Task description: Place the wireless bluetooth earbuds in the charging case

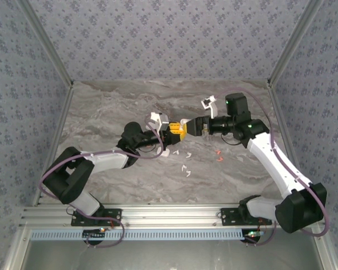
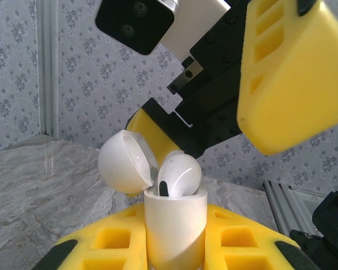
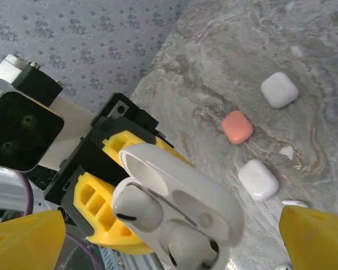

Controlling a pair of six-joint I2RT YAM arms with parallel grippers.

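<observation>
The left gripper (image 1: 172, 133) is clenched on the charging case (image 2: 174, 230), its yellow pads (image 2: 110, 243) pressing the case's lower body from both sides. This keeps the case upright and clear of the table (image 1: 112, 101), mouth up. The lid (image 2: 125, 162) is tipped back on its hinge to 1 side of the case, leaving the wells free from above. 2 white earbuds stand in the case mouth with their bulbs well above the rim. They look lodged but probably not pushed fully home. The right gripper (image 1: 194, 125) faces the case from the opposite side, spread wide and holding nothing. Its yellow fingers (image 2: 293, 73) stand above and to either side of the case, touching neither the earbuds nor the lid. That stance likely leaves it room to press the bulbs down or to go for another piece. Nearer the arm bases than the case, loose earbuds (image 1: 186, 169) lie scattered on the table, with orange-red ones (image 1: 218, 155) off toward the right arm. The right wrist view shows 3 spare cases (image 3: 258, 179) below and beyond the held case, 2 white and 1 orange-pink.
</observation>
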